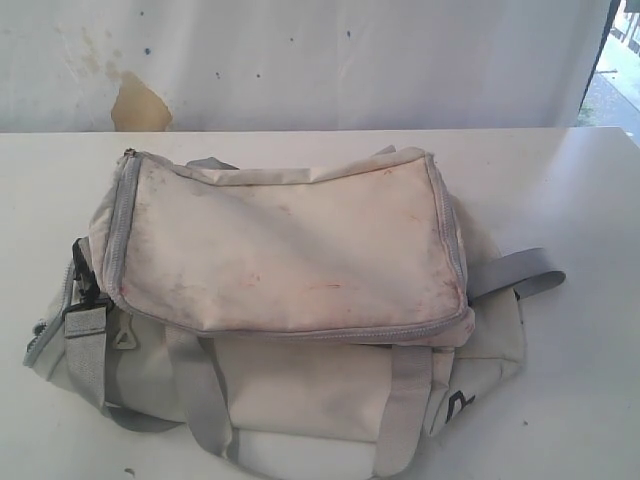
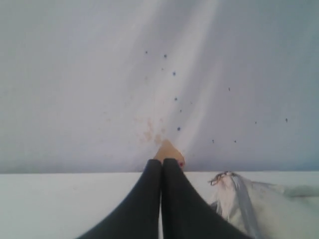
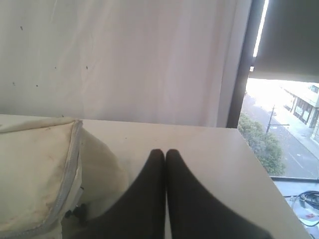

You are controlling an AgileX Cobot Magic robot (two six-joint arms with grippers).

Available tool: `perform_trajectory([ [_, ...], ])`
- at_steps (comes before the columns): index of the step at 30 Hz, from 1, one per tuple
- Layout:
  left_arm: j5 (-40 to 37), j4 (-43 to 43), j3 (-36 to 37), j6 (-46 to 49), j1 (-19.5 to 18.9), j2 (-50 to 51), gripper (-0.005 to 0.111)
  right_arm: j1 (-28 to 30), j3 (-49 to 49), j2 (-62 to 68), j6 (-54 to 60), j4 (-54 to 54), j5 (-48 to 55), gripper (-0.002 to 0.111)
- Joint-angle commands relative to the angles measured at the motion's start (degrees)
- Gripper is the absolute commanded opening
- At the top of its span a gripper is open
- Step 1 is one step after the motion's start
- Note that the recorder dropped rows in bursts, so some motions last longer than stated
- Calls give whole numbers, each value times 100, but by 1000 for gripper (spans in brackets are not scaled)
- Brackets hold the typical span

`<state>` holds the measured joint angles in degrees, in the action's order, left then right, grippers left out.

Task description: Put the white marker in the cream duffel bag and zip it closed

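Zipper (image 1: 118,230) on the cream duffel bag (image 1: 290,260) looks shut all round, with the bag sat mid-tabletop (image 1: 580,200). The white marker isn't visible anywhere. My guess is it's inside, but I can't confirm. Both sets of jaws are clenched on nothing, off the bag. Looks like wrap-up, so next I'd just check the zipper's end is fully home.

No readable text on the cream duffel bag (image 1: 290,250)
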<state>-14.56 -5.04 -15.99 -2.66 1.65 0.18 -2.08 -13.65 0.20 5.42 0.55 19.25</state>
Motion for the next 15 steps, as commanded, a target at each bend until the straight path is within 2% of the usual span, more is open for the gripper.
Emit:
perform_trajectory([
  [1, 487, 33, 759, -37, 22, -18, 0, -19, 663, -20, -68, 47, -966, 0],
  [7, 1489, 49, 1599, -83, 22, -18, 0, -19, 1365, -20, -59, 47, -1959, 0],
  [9, 1136, 49, 1599, -125, 22, -18, 0, -19, 1365, -20, -17, 59, -1504, 0],
  [15, 1062, 49, 1599, -169, 22, -18, 0, -19, 1365, -20, -69, 59, -1455, 0],
])
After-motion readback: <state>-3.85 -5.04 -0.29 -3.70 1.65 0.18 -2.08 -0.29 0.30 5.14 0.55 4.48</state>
